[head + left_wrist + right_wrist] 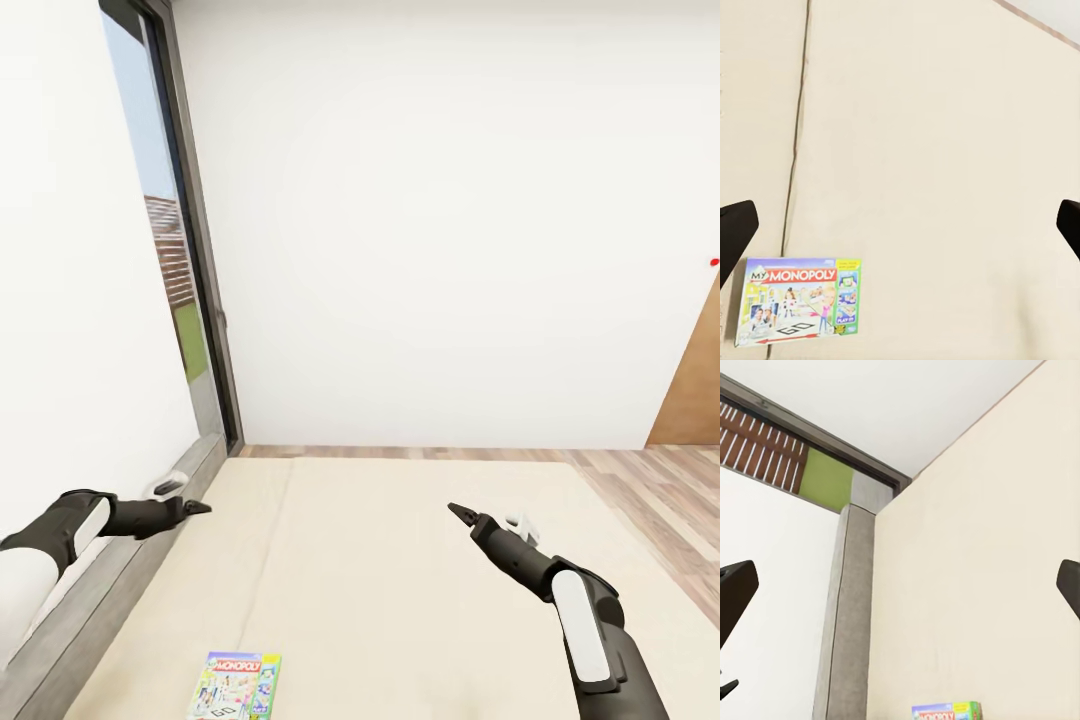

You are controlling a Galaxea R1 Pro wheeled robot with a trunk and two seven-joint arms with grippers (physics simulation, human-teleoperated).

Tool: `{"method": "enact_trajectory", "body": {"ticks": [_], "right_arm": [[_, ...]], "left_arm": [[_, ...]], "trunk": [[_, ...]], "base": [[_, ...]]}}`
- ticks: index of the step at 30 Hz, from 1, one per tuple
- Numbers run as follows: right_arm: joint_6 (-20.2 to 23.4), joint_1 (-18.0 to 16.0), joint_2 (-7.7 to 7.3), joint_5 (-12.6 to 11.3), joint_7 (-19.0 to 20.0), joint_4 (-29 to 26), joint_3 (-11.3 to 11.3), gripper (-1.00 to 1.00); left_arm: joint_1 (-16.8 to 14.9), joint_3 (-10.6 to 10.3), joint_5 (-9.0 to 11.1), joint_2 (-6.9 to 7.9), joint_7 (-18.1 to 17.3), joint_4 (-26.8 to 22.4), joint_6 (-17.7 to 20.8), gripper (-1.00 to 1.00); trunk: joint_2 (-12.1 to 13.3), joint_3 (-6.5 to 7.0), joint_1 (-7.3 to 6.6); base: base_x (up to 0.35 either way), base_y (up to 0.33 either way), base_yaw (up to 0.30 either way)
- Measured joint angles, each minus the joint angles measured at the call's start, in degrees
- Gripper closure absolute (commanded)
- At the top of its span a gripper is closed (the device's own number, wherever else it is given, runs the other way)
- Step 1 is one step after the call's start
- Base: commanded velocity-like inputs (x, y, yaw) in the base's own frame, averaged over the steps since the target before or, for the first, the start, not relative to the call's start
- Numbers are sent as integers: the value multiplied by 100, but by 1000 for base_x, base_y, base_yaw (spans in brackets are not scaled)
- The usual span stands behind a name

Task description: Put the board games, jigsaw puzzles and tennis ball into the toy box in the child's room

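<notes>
- We see a big cream bed [400, 560] in front of us, and it reaches almost to the white wall [450, 200].
- One board game [240, 685] lies flat on the bed, close to us and a bit to the left. Its box is bright and says Monopoly on top.
- Our left gripper [196, 507] hangs over the left edge of the bed, near the grey bed frame [120, 580]. It holds nothing.
- From the left wrist camera we see the game box [799, 300] lying on the cream cover, with the dark fingertips [735, 232] spread wide apart on each side. So the left jaws are released.
- Our right gripper [460, 512] floats above the middle of the bed, well apart from the game. It holds nothing too.
- From the right wrist camera its dark fingertips [735, 600] also sit far apart, so those jaws are released as well. A bit of the game box [945, 711] peeks in at the edge.
- A tall window [170, 270] stands at the left, with green grass and a brown fence outside.
- A wood floor [660, 480] and a brown door [695, 390] are at the right.
</notes>
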Motion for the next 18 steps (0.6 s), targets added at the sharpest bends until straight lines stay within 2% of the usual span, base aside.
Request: {"method": "enact_trajectory", "body": {"ticks": [12, 18], "right_arm": [[17, -6, -7, 16, -42, 0, 2, -100], [35, -34, -8, 58, -82, -1, 28, -100]], "left_arm": [[0, -3, -13, -237, 1151, 2, -4, -100], [0, -4, -9, -355, 1539, 3, -4, -100]], "trunk": [[1, -78, 0], [1, -132, 0]], "base": [[0, 0, 0], [0, 0, 0]]}}
